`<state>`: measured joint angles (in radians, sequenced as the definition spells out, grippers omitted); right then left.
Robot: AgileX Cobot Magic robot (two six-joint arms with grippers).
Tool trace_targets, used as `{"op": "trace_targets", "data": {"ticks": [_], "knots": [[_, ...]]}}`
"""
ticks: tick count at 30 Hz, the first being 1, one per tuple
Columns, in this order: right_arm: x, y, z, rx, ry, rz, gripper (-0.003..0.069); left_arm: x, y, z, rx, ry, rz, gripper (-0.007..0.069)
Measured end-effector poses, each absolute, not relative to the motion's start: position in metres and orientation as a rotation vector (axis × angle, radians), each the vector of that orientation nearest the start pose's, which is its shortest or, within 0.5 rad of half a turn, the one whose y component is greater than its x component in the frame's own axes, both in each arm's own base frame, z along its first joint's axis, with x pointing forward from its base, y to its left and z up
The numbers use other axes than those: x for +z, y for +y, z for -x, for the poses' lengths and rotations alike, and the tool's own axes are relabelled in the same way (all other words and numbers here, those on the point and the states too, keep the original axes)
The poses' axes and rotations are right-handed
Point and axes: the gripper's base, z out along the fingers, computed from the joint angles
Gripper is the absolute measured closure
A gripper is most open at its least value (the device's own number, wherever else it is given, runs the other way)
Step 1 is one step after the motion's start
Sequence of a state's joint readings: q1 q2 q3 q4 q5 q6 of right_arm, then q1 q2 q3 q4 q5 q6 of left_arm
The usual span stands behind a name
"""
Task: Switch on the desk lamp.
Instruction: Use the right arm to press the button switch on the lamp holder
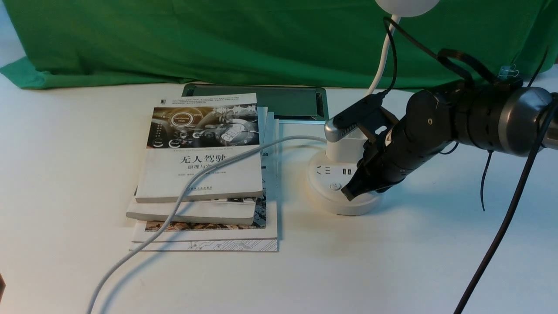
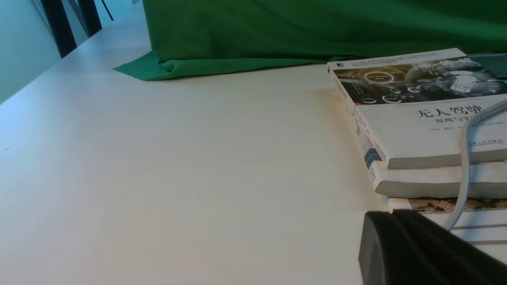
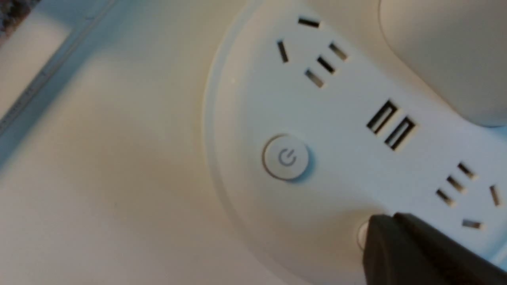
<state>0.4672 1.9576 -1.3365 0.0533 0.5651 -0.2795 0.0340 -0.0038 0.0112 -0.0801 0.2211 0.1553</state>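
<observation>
The white desk lamp stands right of the books: round base (image 1: 331,201) with sockets and USB ports, cup-shaped holder (image 1: 344,150), thin gooseneck (image 1: 382,61), round head (image 1: 407,5) cut off by the top edge. My right gripper (image 1: 351,192) is shut, its tip down on the base's front right. In the right wrist view the base (image 3: 245,99) shows a power button (image 3: 286,157) uncovered, and the gripper's tip (image 3: 382,227) covers most of a second button (image 3: 360,236). My left gripper (image 2: 380,219) is shut and empty, low over the table beside the books.
A stack of books (image 1: 205,174) lies left of the lamp, also in the left wrist view (image 2: 420,130). A white cable (image 1: 183,196) runs from the lamp over the books to the table's front edge. A dark tray (image 1: 279,102) and green cloth (image 1: 218,39) are behind.
</observation>
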Motion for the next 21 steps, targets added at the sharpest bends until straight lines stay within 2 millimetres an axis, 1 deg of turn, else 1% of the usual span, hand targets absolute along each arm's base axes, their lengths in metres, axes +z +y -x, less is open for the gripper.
{"op": "trace_targets", "data": {"ticks": [11,17,21], "knots": [[0.176,0.189,-0.369,0.112,2.512,0.929,0.0625,0.19,0.0,-0.056,0.067,1.711,-0.05,0.0603],[0.166,0.191,-0.373,0.116,2.538,0.931,0.0622,0.19,0.0,-0.056,0.067,1.711,-0.05,0.0603],[0.164,0.193,-0.375,0.131,2.546,0.926,0.062,0.19,0.0,-0.056,0.067,1.711,-0.05,0.0603]]}}
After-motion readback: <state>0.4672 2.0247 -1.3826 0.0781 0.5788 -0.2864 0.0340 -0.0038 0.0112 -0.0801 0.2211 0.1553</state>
